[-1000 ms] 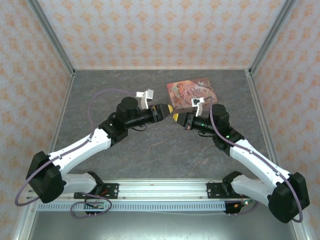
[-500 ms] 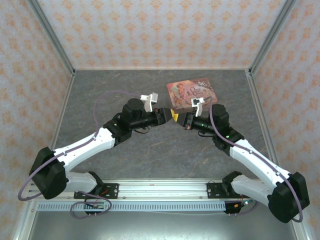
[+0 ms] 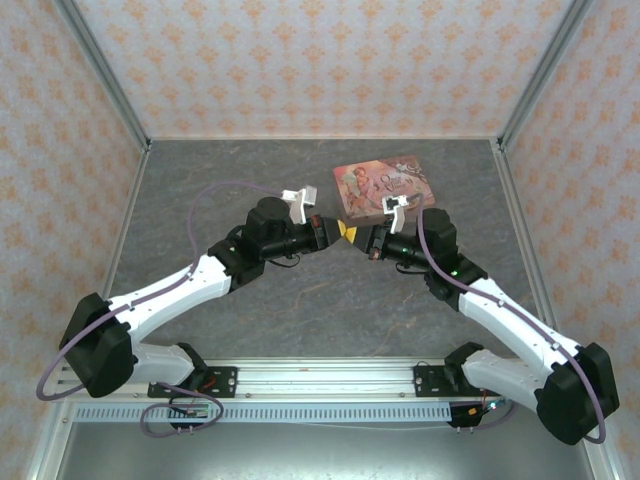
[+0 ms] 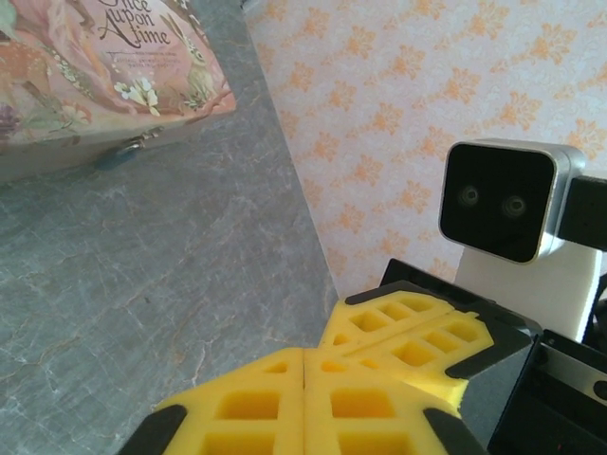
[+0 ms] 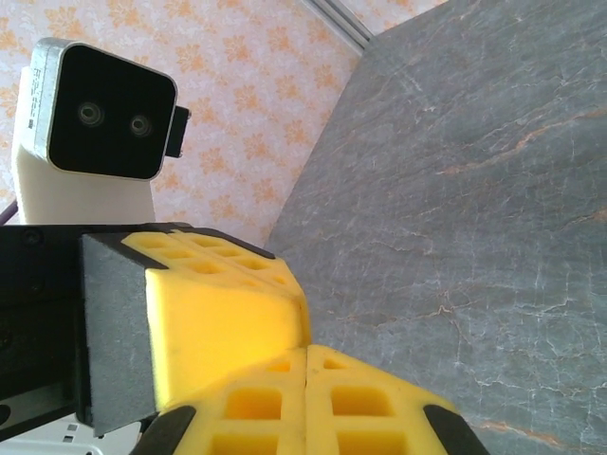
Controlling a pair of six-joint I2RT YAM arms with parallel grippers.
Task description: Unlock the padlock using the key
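Top external: left gripper [image 3: 334,230] and right gripper [image 3: 353,236], both pinched closed, meet tip to tip (likely a handover) near the pink box [image 3: 385,186].

Both arms angled inward; left gripper [image 3: 333,228], right gripper [image 3: 355,234] both closed, tips meeting.

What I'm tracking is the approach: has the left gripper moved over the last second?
Yes. Against the pink box in the top view, the left gripper has shifted right and down in the picture, closing on the right gripper.
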